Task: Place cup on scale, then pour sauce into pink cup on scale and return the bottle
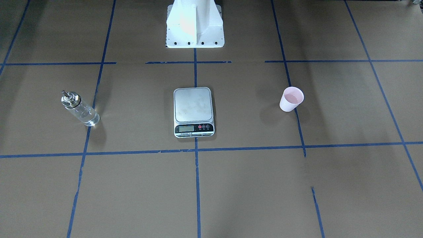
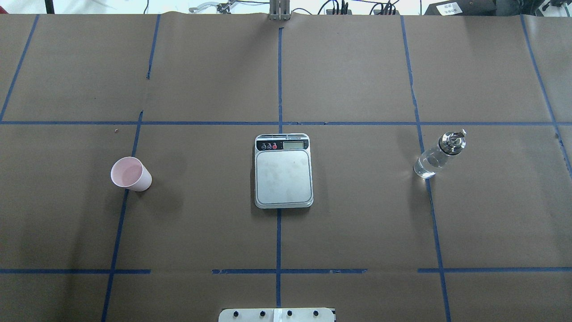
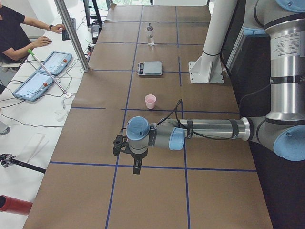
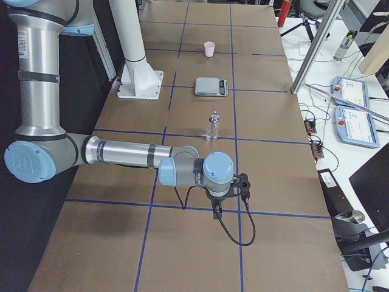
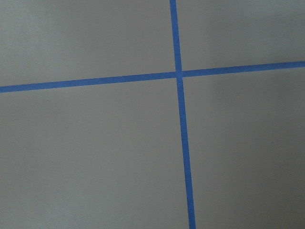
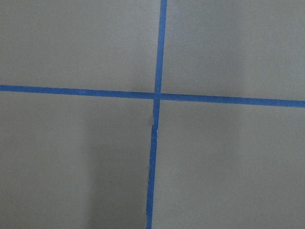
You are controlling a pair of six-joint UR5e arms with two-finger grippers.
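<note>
The pale pink cup stands upright on the brown table, on my left side, apart from the scale. The silver scale lies at the table's middle with nothing on its platform. The clear glass bottle with its metal spout stands upright on my right side; the sauce in it is barely visible. My left gripper hangs over the table's left end, beyond the cup. My right gripper hangs over the right end, beyond the bottle. I cannot tell whether either is open or shut.
The white robot base stands behind the scale. Blue tape lines cross the table. An operator sits at a side desk with control tablets. A slanted metal post rises at the table's far edge.
</note>
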